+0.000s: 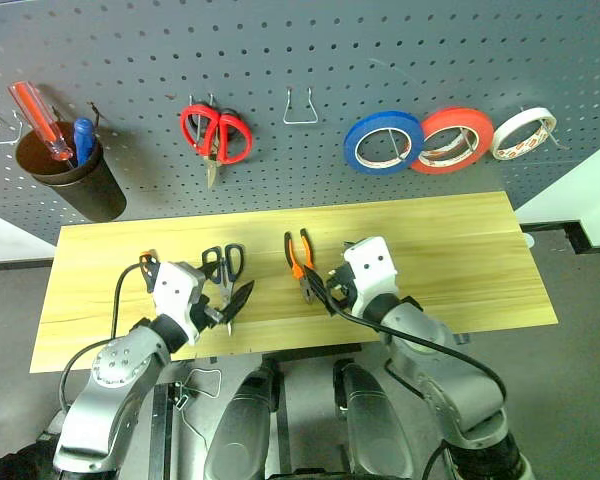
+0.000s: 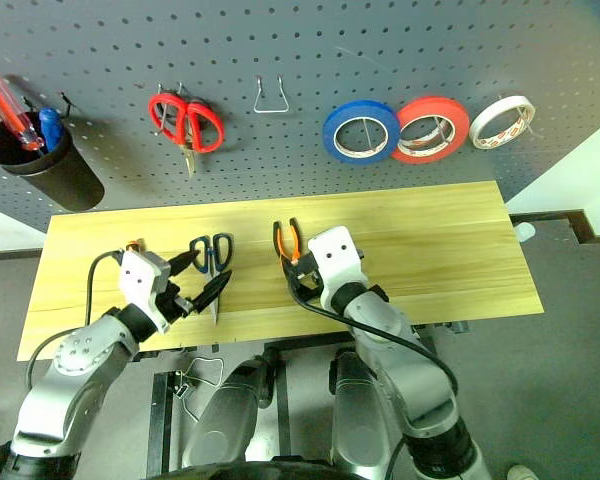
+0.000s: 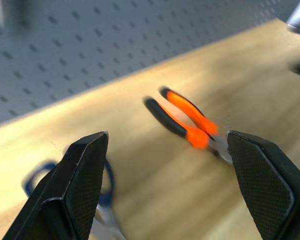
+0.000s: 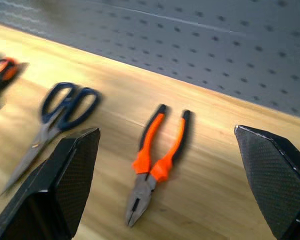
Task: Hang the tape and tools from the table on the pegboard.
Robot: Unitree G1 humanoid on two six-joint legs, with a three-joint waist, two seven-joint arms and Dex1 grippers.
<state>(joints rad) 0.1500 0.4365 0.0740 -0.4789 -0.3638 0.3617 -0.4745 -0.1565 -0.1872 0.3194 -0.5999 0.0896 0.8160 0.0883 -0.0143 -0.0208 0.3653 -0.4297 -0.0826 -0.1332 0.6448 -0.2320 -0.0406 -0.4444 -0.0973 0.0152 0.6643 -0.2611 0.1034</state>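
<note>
The pegboard [image 1: 380, 60] already carries the blue tape [image 1: 383, 142]. On the table [image 1: 460, 250], the pliers [image 4: 152, 162] lie just ahead of the right gripper [image 4: 170, 200], between its wide-open, empty jaws. The dark scissors [image 1: 223, 270] lie just ahead of the left gripper [image 1: 235, 305], which is also spread and empty. The small screwdriver [image 1: 147, 262] is near the left wrist. So three tools are left, judging by this.

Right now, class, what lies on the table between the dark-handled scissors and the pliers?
Nothing: in the right wrist view, only bare wood of the table separates the scissors from the pliers; they lie apart, side by side.
</note>
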